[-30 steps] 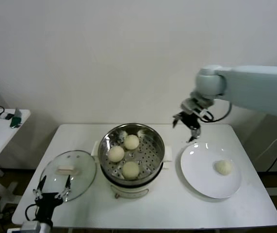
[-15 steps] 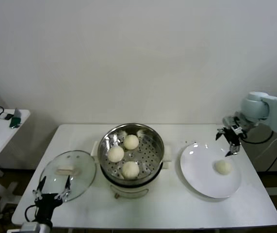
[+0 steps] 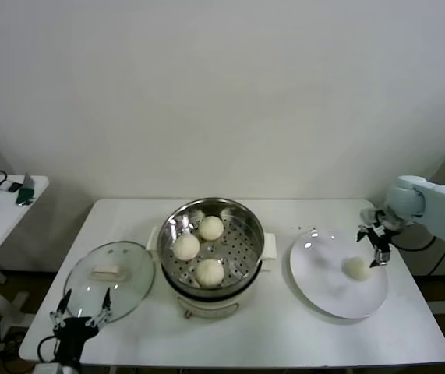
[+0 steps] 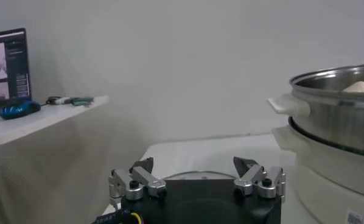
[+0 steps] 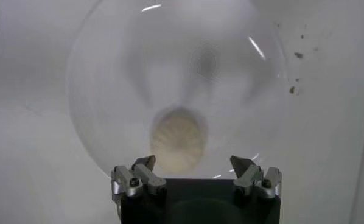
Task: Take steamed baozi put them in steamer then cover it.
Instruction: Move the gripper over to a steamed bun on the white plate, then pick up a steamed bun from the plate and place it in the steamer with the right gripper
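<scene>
Three cream-white baozi (image 3: 199, 246) lie in the steel steamer basket (image 3: 247, 246) on its cream pot base. A fourth baozi (image 3: 356, 268) lies on the white plate (image 3: 327, 284) to the right; it also shows in the right wrist view (image 5: 178, 139). My right gripper (image 3: 377, 251) is open and empty, just above and right of that baozi; in its wrist view (image 5: 193, 163) the bun sits below the open jaws. The glass cover (image 3: 110, 279) with its cream bar handle lies flat left of the steamer. My left gripper (image 3: 80, 308) is open, low at the table's front left edge.
A side table (image 3: 4, 209) with small items stands at far left. The steamer's side (image 4: 334, 131) fills the right of the left wrist view. Bare tabletop lies in front of the steamer and plate.
My right gripper has swung from right of the steamer rightward and down to the plate, ending just beside the fourth baozi. My left gripper has sunk slightly lower.
</scene>
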